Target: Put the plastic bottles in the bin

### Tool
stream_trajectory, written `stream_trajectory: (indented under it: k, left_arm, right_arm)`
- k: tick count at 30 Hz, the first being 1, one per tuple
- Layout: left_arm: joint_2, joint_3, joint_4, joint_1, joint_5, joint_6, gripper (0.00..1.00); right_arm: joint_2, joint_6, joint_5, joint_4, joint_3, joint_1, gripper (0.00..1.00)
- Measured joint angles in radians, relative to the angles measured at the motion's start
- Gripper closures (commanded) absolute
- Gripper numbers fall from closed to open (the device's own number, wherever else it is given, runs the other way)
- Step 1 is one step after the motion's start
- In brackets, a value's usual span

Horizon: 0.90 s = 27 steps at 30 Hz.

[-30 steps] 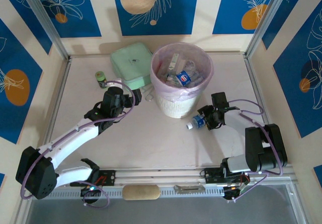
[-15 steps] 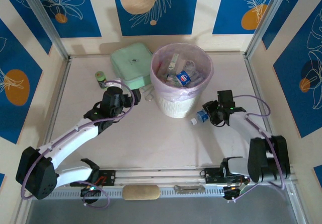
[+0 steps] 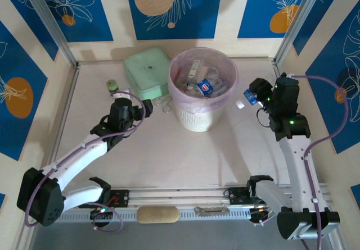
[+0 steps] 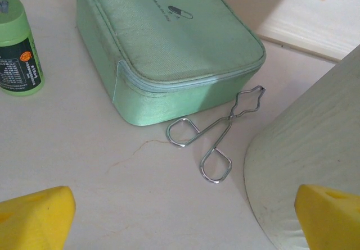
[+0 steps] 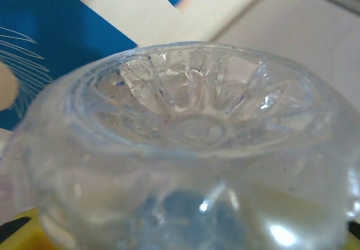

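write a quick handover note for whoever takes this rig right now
left gripper: open, empty, held well above the table near the tongs, beside the bin.
right gripper: shut on a bottle, held up just outside the bin's right rim.
done: many bottles lie in the bin.
left: carry the held bottle over the rim and release; it looks like the last loose one.

Overhead camera looks down from high behind the near edge, taking in the whole table (image 3: 157, 154). Left wrist view sits well above the tabletop, facing the mint-green box (image 4: 169, 48) and the bin (image 4: 304, 149) wall, both shared with overhead. Right wrist view is jammed up against a bottle (image 5: 191, 149) base, blue backdrop behind.
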Motion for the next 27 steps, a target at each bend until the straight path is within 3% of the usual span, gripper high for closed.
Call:
stream_trajectory:
  k: [8,19,27]
  left_arm:
    - [-0.021,-0.003,-0.001,0.016,0.016,0.0,0.0]
    - [-0.077,-0.014,-0.018,0.027,0.02,-0.004,0.0]
    - [-0.135,-0.035,-0.036,0.033,0.018,-0.004,0.0]
  right_arm:
    - [0.108,-0.123,-0.047,0.017,0.267,0.119,0.48]
    - [0.556,-0.306,-0.134,0.011,0.673,0.377,0.48]
    - [0.721,-0.402,-0.177,-0.09,0.818,0.449,0.48]
